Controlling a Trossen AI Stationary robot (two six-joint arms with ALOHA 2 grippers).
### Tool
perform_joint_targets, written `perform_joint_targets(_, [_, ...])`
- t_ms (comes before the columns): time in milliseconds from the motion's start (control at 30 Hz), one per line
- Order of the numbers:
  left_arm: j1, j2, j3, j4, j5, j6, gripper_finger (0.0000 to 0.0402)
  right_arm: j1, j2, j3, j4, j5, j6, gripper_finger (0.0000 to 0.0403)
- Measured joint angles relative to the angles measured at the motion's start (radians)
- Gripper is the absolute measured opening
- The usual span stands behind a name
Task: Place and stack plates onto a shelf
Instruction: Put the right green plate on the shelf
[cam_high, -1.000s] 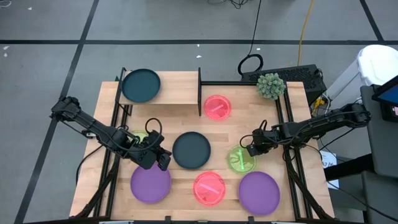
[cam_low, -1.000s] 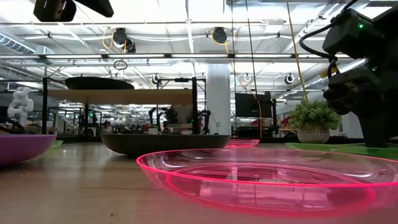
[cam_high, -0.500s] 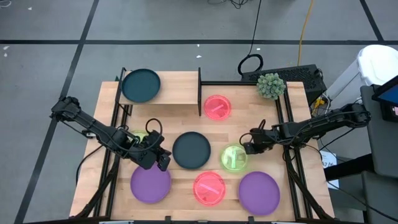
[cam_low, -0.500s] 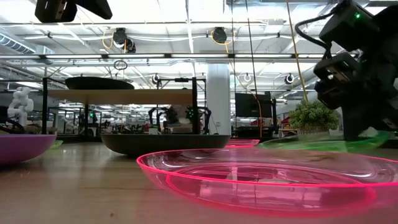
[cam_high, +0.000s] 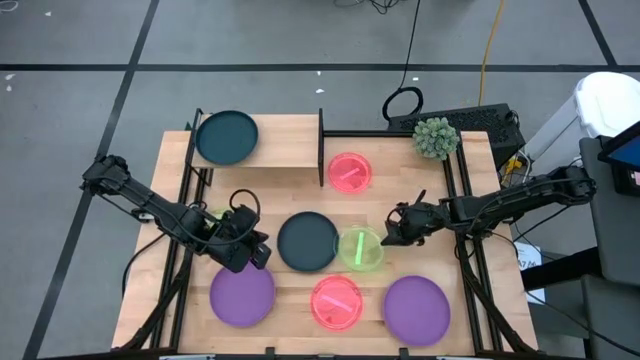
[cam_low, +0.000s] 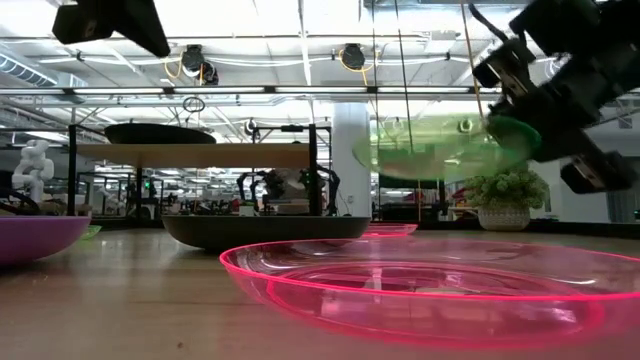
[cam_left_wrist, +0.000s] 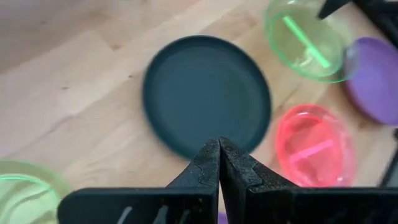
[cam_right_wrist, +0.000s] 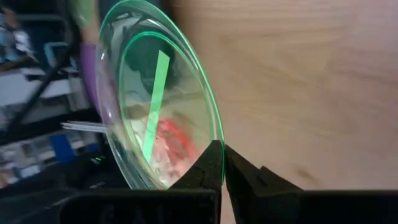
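My right gripper (cam_high: 393, 233) is shut on a translucent green plate (cam_high: 361, 249), which the low view shows in the air (cam_low: 440, 145) above the table. My left gripper (cam_high: 255, 250) is shut and empty. It hovers above the table (cam_low: 100, 20) just left of the dark teal plate (cam_high: 307, 241), which lies flat on the table. A second dark teal plate (cam_high: 227, 137) lies on the shelf (cam_high: 290, 150). The other green plate (cam_high: 215, 218) lies partly under my left arm. My right gripper pinches the green plate's rim (cam_right_wrist: 214, 144) between its two fingers, on the side of the plate facing the table's right edge. The fingers come down at a slant from the right. The plate is lifted clear of the table and slightly tilted.
Two pink plates (cam_high: 349, 172) (cam_high: 337, 302) and two purple plates (cam_high: 242, 295) (cam_high: 416, 310) lie flat on the table. A small potted plant (cam_high: 435, 138) stands at the far right corner. The shelf's right half is bare wood beside its black end panel (cam_high: 321, 135).
My right gripper has lifted the green plate off the table and carried it toward the table's left. The plate lay flat a second ago and now hangs clear, next to the dark teal plate.
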Motion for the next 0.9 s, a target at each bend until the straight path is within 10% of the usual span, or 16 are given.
perform_joint_targets(900, [0.145,-0.003,0.000,-0.076,-0.035,0.292,0.0003,-0.309,0.041,0.551,-0.441,0.086,-0.168,0.0000])
